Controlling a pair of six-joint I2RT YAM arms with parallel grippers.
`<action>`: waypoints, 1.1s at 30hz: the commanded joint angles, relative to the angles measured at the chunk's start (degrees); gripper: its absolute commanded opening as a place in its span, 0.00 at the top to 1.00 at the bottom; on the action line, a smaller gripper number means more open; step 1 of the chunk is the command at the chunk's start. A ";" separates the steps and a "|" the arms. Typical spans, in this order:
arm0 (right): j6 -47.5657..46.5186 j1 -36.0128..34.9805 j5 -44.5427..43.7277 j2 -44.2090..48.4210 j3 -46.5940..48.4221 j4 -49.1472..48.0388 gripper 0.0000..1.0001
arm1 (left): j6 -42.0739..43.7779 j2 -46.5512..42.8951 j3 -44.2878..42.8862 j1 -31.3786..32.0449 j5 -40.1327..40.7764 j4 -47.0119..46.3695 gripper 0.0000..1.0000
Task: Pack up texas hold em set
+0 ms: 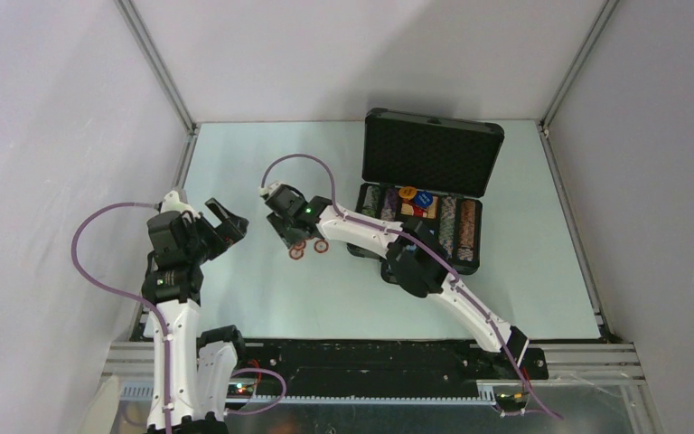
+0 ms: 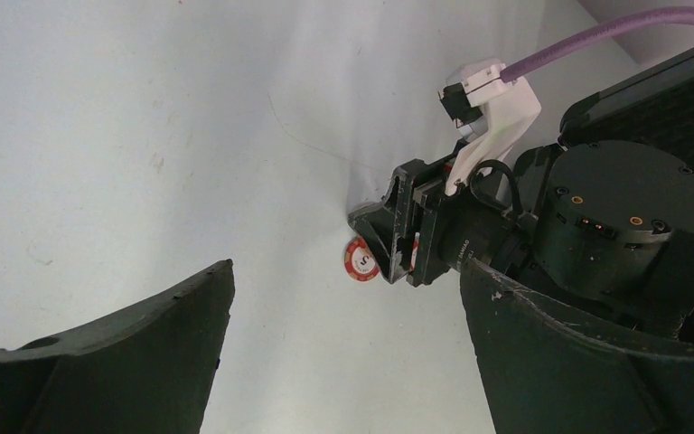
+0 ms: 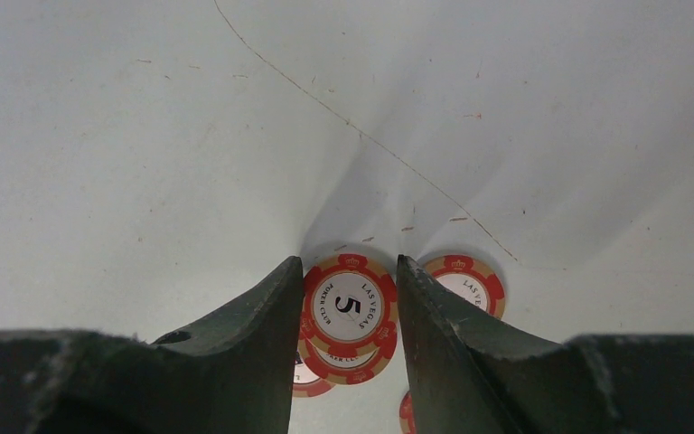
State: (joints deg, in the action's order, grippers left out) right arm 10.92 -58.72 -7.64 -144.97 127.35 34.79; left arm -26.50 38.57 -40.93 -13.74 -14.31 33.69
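The left hand (image 2: pixel 345 312) holds its two dark fingers (image 2: pixel 99 362) wide apart over the pale worktop (image 2: pixel 145 136). Past them, the right hand (image 2: pixel 381 246) points down at the worktop, with a red and white chip (image 2: pixel 360 262) at its tips. A purple cable (image 2: pixel 596 41) runs from it. The black case (image 2: pixel 660 99) shows at the far right.

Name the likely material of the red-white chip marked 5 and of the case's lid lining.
The red-white chip: probably moulded plastic or clay composite, matte, with a printed centre label. The lid lining: seemingly black foam, its dimpled texture dull and unreflective.
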 commanded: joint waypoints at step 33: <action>4.97 1.04 3.42 7.52 -9.93 1.32 0.58 | -0.40 -0.65 0.34 0.80 -1.68 -1.35 0.02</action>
State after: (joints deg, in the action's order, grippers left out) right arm 14.98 -57.93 -5.06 -139.85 119.07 33.58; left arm -26.52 38.59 -40.91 -13.69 -15.03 33.67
